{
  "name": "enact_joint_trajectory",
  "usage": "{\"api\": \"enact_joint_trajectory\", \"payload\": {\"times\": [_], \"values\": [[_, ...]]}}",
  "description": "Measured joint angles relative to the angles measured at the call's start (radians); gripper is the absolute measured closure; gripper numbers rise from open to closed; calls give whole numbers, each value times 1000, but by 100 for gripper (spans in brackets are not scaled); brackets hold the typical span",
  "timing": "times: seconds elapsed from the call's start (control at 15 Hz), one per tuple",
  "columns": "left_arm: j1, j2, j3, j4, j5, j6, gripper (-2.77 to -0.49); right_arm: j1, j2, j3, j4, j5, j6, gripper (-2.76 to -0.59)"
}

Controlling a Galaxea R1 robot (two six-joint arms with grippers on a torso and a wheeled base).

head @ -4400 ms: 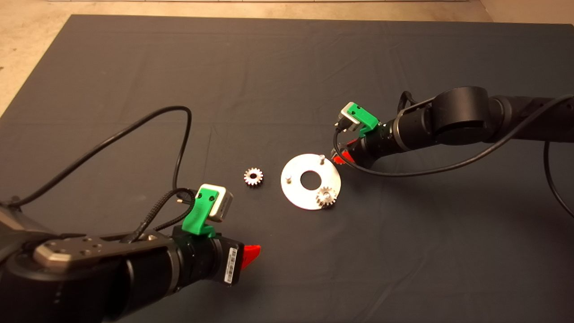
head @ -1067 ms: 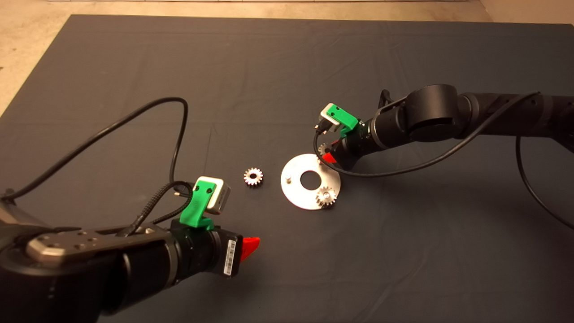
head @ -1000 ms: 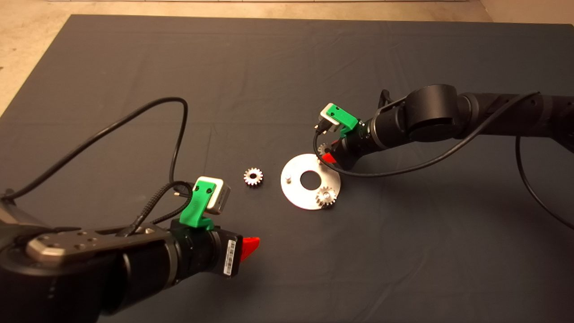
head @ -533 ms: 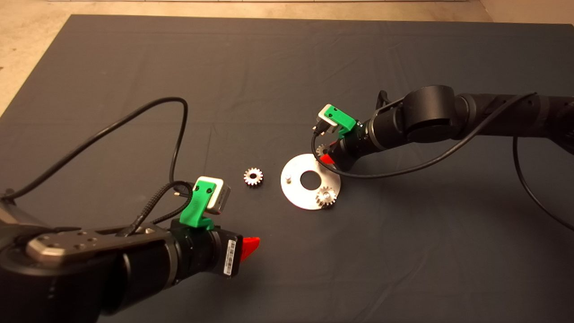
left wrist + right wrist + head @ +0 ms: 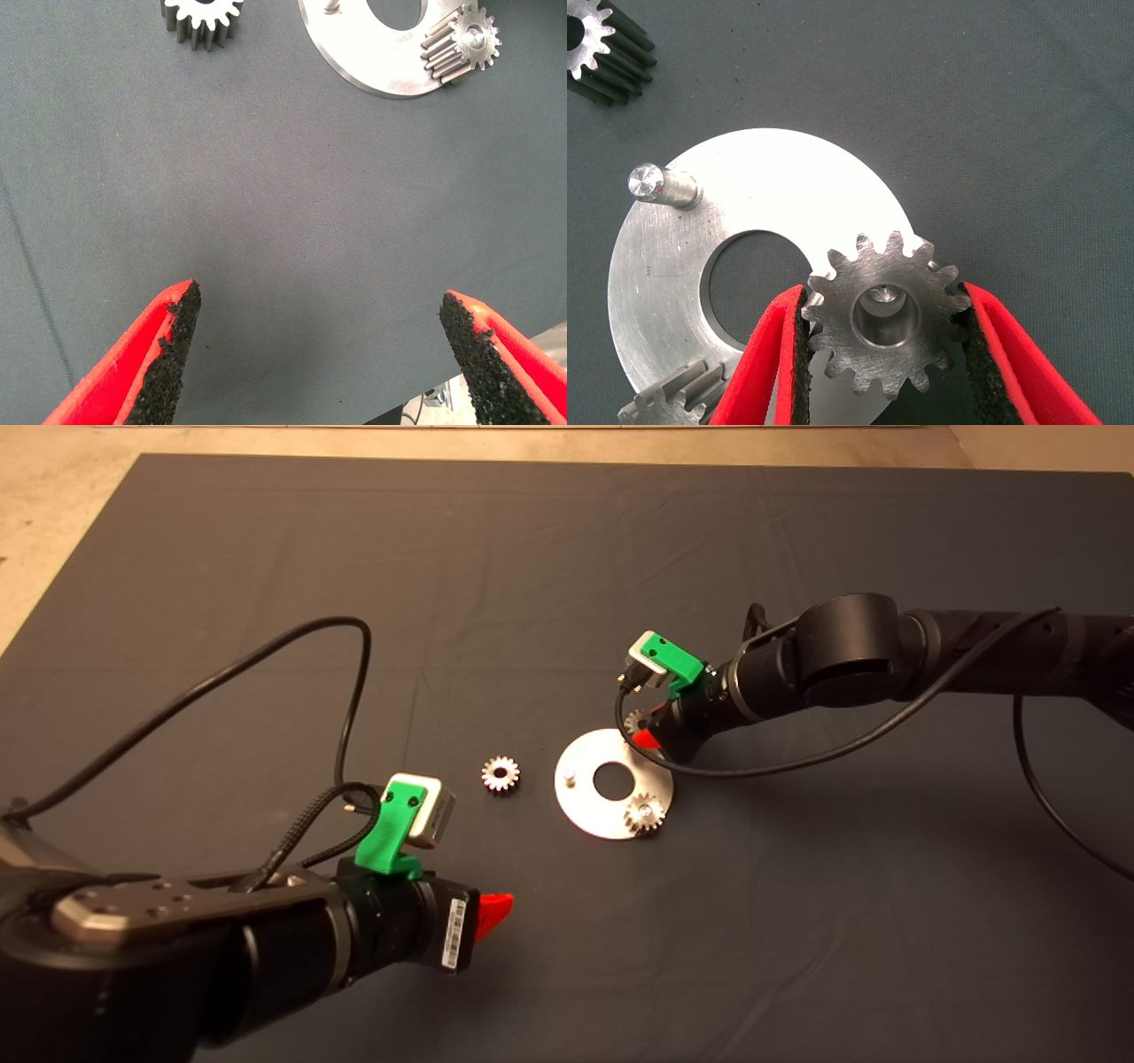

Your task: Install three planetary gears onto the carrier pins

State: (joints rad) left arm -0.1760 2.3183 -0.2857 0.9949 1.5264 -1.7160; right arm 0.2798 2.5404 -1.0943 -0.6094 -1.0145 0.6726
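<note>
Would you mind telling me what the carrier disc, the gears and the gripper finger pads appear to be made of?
Carrier disc: apparently bare metal, silvery, with a brushed sheen and fine scratches. Gear in the right gripper: the gear also looks like metal, duller grey, with crisp cut teeth and a smooth bore. Finger pads of the left gripper: black, coarse and grainy, probably a gritty rubber or foam on red, likely plastic, fingers.

Shiny brushed-metal disc point(image 5: 788, 199), dull metal gears point(image 5: 886, 314), matt woven cloth mat point(image 5: 567, 558).
</note>
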Motion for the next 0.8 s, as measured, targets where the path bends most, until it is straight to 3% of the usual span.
{"api": "enact_joint_trajectory", "payload": {"times": [0.2, 0.8], "values": [[-16, 0, 0, 0, -4, -1, -191, 0, 0, 0, 0, -1, -11, -94], [-19, -3, 0, 0, -7, -5, -191, -2, 3, 1, 0, -6, -11, -93]]}}
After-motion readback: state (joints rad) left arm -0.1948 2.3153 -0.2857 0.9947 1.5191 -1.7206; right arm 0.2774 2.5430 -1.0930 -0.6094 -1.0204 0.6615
